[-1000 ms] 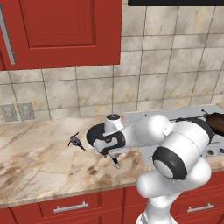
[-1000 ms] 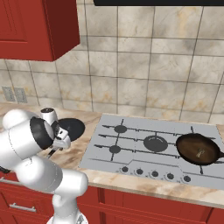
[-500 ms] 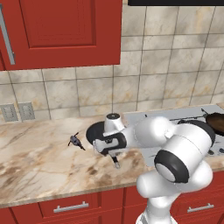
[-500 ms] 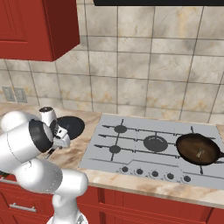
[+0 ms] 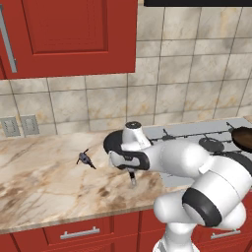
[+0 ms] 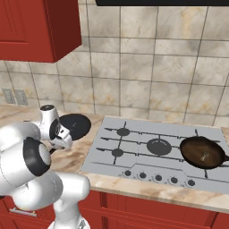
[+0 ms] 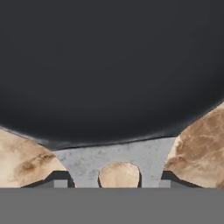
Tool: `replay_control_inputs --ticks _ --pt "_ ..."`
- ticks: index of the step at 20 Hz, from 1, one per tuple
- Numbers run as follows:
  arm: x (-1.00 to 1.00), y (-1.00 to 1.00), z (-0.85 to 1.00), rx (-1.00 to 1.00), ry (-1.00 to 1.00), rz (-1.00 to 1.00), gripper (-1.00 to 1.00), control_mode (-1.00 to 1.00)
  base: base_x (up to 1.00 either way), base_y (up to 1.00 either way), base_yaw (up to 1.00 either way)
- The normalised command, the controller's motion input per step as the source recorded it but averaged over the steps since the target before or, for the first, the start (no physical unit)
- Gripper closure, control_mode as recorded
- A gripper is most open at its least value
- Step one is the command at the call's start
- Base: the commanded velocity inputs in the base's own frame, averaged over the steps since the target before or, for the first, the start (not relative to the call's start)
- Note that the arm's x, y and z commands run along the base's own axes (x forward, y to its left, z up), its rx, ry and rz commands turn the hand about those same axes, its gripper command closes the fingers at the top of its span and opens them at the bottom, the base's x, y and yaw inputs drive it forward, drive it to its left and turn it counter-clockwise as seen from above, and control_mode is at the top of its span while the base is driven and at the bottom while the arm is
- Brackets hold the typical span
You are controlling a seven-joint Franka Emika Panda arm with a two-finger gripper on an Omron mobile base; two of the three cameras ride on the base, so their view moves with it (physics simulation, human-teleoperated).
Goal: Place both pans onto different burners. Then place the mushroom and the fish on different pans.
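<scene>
A white robot arm reaches down to the marble counter (image 5: 44, 187), left of a silver cooktop (image 6: 134, 147). Over the last second its wrist has risen slightly with the flat black pan (image 6: 75, 125), which is held just above the counter beside the cooktop's left edge. In the hand view the pan's grey handle (image 7: 116, 157) fills the lower middle, its hanging hole between the two dark tips of the pincer (image 7: 116, 181). The jaws stand part open on either side of the handle (they have narrowed a little), and they grip it.

This looks like the start of lifting the second pan; the brown pan (image 6: 202, 152) already sits on the right burner. The fish (image 5: 85, 159) lies on the counter, left of the arm. The mushroom cannot be made out.

The middle burner (image 6: 159, 146) and the two small left burners are free. The wall tiles stand close behind the pan; the counter's front edge is near the arm's elbow.
</scene>
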Motion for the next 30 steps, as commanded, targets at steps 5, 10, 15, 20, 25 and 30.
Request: replay_control_inputs --ticks 5,10,15,20,25,30 --pt "0.0 -0.27 0.32 0.01 0.11 -0.12 1.0 -1.0 0.0 0.0 0.0" --pt "0.0 -0.33 0.29 0.01 0.16 -0.1 1.0 -1.0 0.0 0.0 0.0" --pt "0.0 -0.35 0.13 0.0 0.14 -0.09 1.0 -1.0 0.0 0.0 0.0" --pt "0.0 -0.33 0.01 0.0 0.08 -0.09 1.0 -1.0 0.0 0.0 0.0" --pt "0.0 -0.25 0.0 0.0 0.0 -0.09 1.0 -1.0 0.0 0.0 0.0" --pt "0.0 -0.17 0.0 0.0 0.0 -0.08 1.0 -1.0 0.0 0.0 0.0"
